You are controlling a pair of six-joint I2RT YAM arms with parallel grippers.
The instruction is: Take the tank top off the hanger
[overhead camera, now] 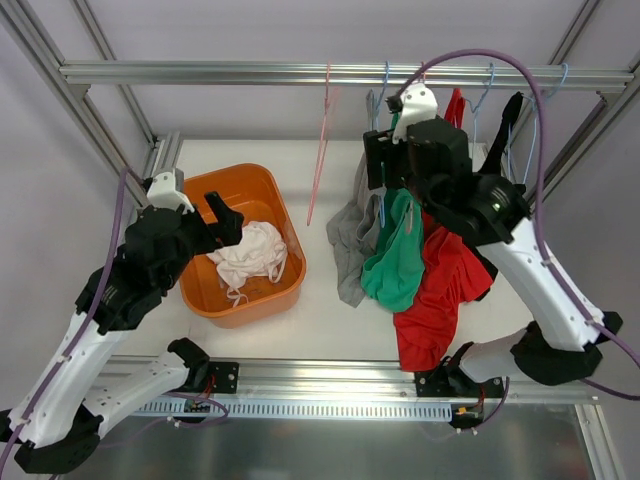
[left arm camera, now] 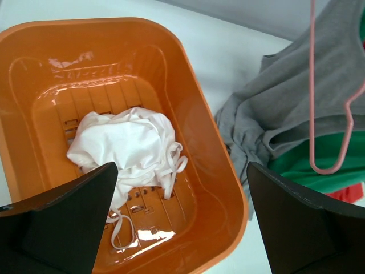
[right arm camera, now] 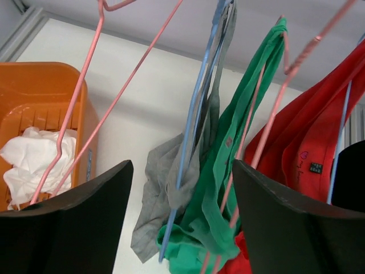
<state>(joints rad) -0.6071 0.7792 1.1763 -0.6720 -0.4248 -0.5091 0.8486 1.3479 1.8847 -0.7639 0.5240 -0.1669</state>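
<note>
A grey tank top (overhead camera: 349, 238) hangs from a blue hanger (right arm camera: 191, 123) on the rail, and it also shows in the right wrist view (right arm camera: 168, 188). A green tank top (overhead camera: 395, 250) hangs on a pink hanger (right arm camera: 259, 123) beside it, then a red one (overhead camera: 440, 290). My right gripper (overhead camera: 388, 170) is open, up by the hangers, with the grey and green tops between its fingers in the right wrist view (right arm camera: 182, 228). My left gripper (overhead camera: 225, 218) is open and empty above the orange basket (overhead camera: 290, 240).
A white garment (overhead camera: 250, 255) lies in the orange basket (left arm camera: 225, 171). A bare pink hanger (overhead camera: 321, 150) hangs on the rail left of the grey top. More hangers and a black garment (overhead camera: 510, 115) hang at the right end of the rail (overhead camera: 250, 72).
</note>
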